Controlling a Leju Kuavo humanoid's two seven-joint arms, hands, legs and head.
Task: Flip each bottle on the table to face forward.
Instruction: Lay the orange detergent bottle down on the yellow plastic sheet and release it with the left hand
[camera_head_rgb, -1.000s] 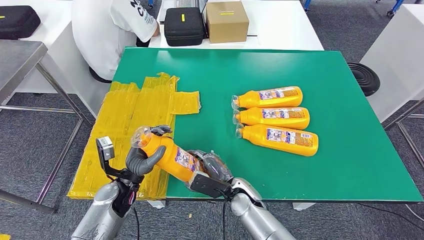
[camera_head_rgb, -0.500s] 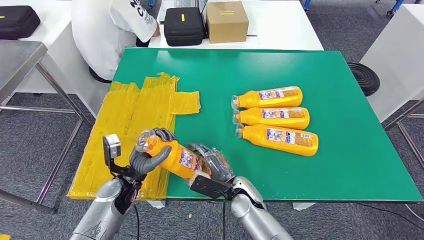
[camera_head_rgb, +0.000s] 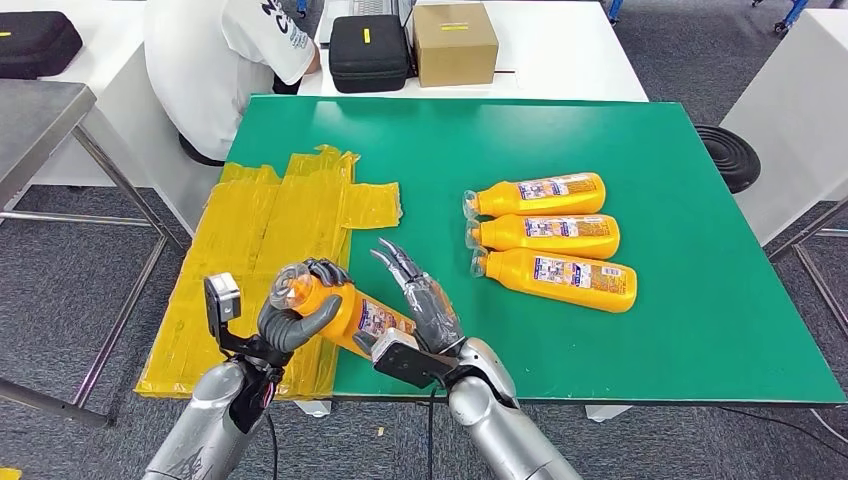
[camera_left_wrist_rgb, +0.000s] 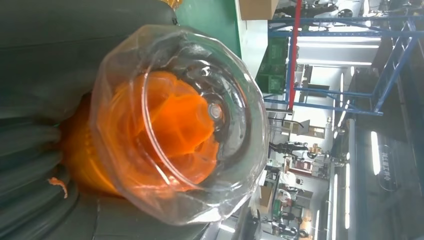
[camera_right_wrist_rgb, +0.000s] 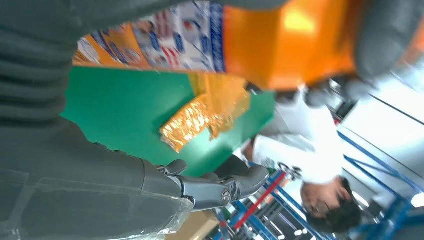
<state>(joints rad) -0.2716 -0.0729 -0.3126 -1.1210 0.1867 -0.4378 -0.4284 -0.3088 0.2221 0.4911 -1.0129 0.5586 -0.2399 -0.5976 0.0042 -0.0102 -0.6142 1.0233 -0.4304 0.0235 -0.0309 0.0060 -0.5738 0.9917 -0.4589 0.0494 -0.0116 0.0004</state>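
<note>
- We are seeing the left hand (camera_head_rgb: 292, 318) wrapping its fingers around the neck end of an orange bottle (camera_head_rgb: 345, 312), holding it lifted over the near edge of the green counter (camera_head_rgb: 690, 330), toward the near-left corner.
- In the left wrist view the clear cap (camera_left_wrist_rgb: 200, 120) of that bottle is facing the camera, with the dark fingers (camera_left_wrist_rgb: 30, 165) closing on the orange neck behind it.
- The held bottle is lying tilted, cap toward the left edge and base toward the right hand (camera_head_rgb: 420, 305); its printed label (camera_head_rgb: 375, 318) is partly showing.
- The right hand is sitting just beside the bottle's base with its fingers spread and pointing away toward the far edge, released rather than grasping; whether its palm is touching the base we are unable to tell, since the right wrist view is blurred.
- In the right wrist view the orange body and label (camera_right_wrist_rgb: 165, 35) are passing close over the hand.
- Three more orange bottles are lying in a row right of the counter's middle, caps pointing toward the left edge, labels up: the far one (camera_head_rgb: 540, 193), the middle one (camera_head_rgb: 548, 235) and the near one (camera_head_rgb: 560, 278), each just beside the next.
- Crumpled yellow wrapping (camera_head_rgb: 270, 250) is covering the left side of the counter and hanging over its left edge.
- A person in a white shirt (camera_head_rgb: 225, 60) is sitting beyond the far-left corner, beside a black case (camera_head_rgb: 368, 50) and a cardboard box (camera_head_rgb: 455, 42).
</note>
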